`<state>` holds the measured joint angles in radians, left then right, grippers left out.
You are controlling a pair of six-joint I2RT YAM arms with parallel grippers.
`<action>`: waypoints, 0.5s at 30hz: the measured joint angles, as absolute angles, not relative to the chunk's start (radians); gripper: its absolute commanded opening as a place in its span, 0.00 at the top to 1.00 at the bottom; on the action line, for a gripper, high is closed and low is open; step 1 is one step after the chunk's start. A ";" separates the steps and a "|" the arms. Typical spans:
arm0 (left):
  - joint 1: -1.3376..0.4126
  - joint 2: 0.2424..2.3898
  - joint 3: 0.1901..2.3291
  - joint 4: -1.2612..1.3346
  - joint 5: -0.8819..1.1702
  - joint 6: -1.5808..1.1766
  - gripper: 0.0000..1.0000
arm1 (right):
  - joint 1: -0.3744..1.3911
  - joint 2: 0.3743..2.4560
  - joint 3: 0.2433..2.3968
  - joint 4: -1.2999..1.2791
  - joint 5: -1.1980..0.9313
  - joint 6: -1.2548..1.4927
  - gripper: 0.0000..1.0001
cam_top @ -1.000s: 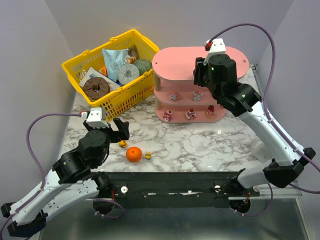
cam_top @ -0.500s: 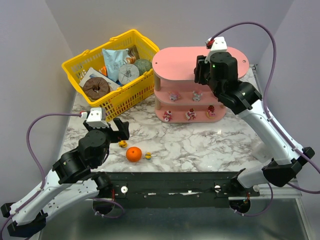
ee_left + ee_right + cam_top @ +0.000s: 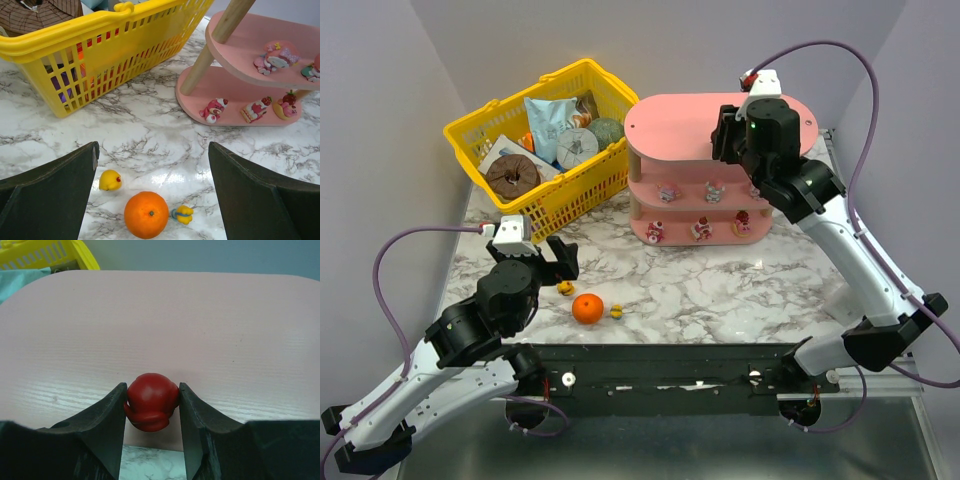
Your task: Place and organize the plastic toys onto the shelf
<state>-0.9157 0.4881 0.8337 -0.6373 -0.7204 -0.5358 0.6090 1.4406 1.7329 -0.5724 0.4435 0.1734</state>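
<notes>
Red toy (image 3: 151,402) pinched in right tool (image 3: 151,394) over shelf (image 3: 165,325).

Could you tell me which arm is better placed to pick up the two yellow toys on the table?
Left. The left gripper is open close to the yellow toys beside the orange ball; the right gripper is shut on a red toy at the shelf top.

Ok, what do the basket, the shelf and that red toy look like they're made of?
The basket: glossy moulded plastic, judging by its slotted walls. The shelf: matte pink boards with faint grain lines, likely painted wood. The red toy: smooth, faintly shiny, probably plastic.
</notes>
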 measured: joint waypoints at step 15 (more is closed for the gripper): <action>-0.915 0.488 0.834 -0.637 -0.721 -0.536 0.01 | 0.601 1.446 1.732 -0.562 0.423 0.187 0.48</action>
<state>-0.9154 0.4881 0.8337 -0.6373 -0.7208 -0.5358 0.6006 1.4456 1.7325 -0.5621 0.4232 0.1871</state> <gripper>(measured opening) 0.988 0.506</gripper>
